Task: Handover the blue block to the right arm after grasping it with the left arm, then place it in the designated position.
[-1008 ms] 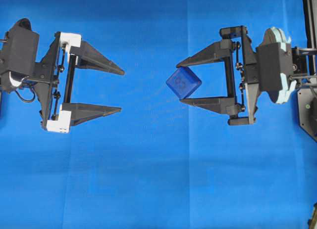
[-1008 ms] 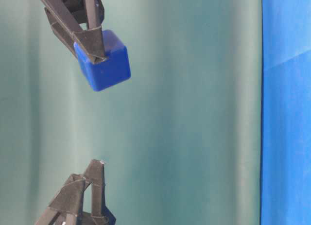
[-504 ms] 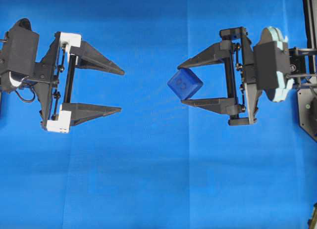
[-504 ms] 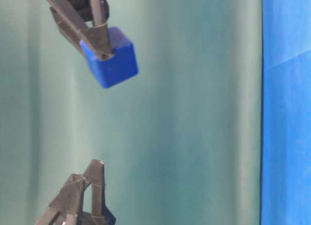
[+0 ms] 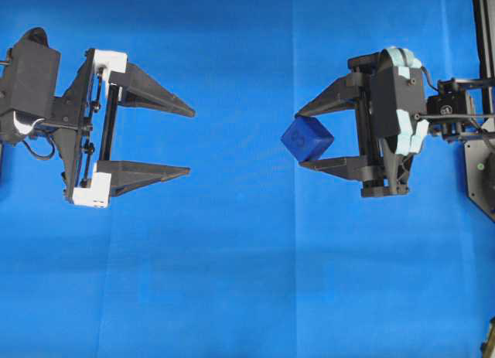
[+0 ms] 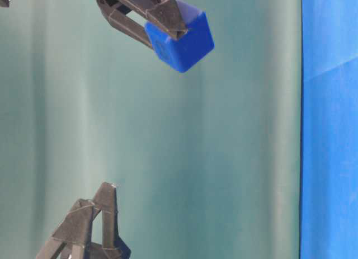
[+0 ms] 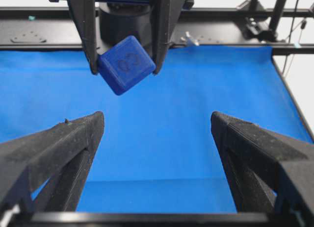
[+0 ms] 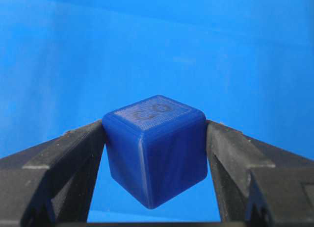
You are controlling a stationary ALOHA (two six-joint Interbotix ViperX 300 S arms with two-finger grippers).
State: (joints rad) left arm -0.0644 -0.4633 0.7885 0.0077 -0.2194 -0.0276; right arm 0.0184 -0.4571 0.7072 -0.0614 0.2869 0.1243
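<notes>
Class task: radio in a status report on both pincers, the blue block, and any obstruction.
Left pincer open, empty. Right pincer shut on blue block, held above the blue cloth. Nothing between the pincers, no obstruction seen.

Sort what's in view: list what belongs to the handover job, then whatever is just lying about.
Part of the job:
- blue block, clamped in the right tool
- left tool, open and holding nothing
- blue cloth, the surface under both arms

Just lying about:
- nothing loose shows; only the black frame behind the cloth
</notes>
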